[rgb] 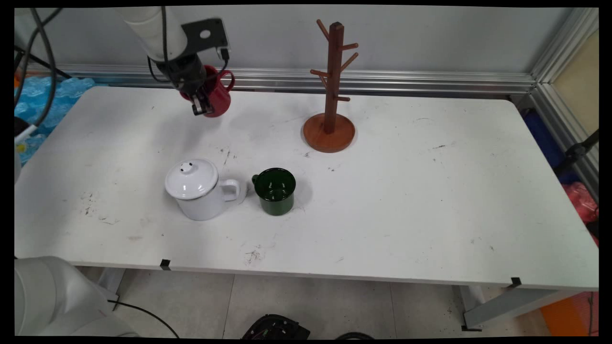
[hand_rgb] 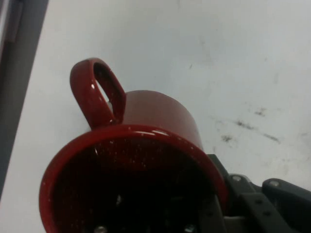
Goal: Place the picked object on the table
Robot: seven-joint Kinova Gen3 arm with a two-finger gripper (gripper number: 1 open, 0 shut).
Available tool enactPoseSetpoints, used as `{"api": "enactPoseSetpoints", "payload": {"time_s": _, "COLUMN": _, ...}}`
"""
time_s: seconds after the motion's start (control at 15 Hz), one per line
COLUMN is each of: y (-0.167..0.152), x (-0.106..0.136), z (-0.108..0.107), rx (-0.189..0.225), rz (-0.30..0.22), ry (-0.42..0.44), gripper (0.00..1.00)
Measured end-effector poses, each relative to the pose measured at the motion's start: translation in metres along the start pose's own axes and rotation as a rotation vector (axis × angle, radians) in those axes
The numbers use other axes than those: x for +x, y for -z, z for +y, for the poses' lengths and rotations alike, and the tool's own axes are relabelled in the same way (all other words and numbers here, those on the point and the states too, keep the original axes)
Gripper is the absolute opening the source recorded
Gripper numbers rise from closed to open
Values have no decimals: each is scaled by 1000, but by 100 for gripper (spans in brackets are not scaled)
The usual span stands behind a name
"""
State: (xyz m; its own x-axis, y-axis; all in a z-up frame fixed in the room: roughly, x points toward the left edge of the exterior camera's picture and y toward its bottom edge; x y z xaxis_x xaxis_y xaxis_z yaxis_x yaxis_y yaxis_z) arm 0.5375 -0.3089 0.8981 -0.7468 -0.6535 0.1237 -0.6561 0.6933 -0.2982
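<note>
Gripping the stiff, glossy, likely slippery red mug (rgb: pixel 219 95) by its rim, the gripper (rgb: pixel 202 106) hung closed on it at upper left

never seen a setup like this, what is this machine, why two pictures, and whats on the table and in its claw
The machine is a white robot arm with a black two-finger gripper, reaching in from the upper left. The wide picture comes from a fixed camera looking down across the white table. The close-up comes from a camera on the hand, looking along the gripper.

The gripper holds a red mug by its rim, lifted above the table's far left part; in the close-up the same red mug fills the view, mouth toward the camera, handle sticking up.

On the table stand a white lidded mug, a dark green mug just right of it, and farther back a wooden mug tree with bare pegs.
</note>
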Motion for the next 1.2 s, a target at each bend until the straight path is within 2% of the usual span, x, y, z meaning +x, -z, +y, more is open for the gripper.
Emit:
{"api": "enactPoseSetpoints", "payload": {"time_s": 0.4, "y": -28, "x": 5, "z": 7, "rx": 4, "rz": -91, "ry": 17, "gripper": 0}}
{"api": "enactPoseSetpoints", "payload": {"time_s": 0.6, "y": -37, "x": 7, "z": 10, "rx": -5, "rz": -119, "ry": 22, "gripper": 0}}
{"api": "enactPoseSetpoints", "payload": {"time_s": 0.93, "y": -54, "x": 13, "z": 15, "rx": -40, "rz": -160, "ry": 14, "gripper": 0}}
{"api": "enactPoseSetpoints", "payload": {"time_s": 1.2, "y": -63, "x": 18, "z": 16, "rx": -71, "rz": -170, "ry": 0, "gripper": 0}}
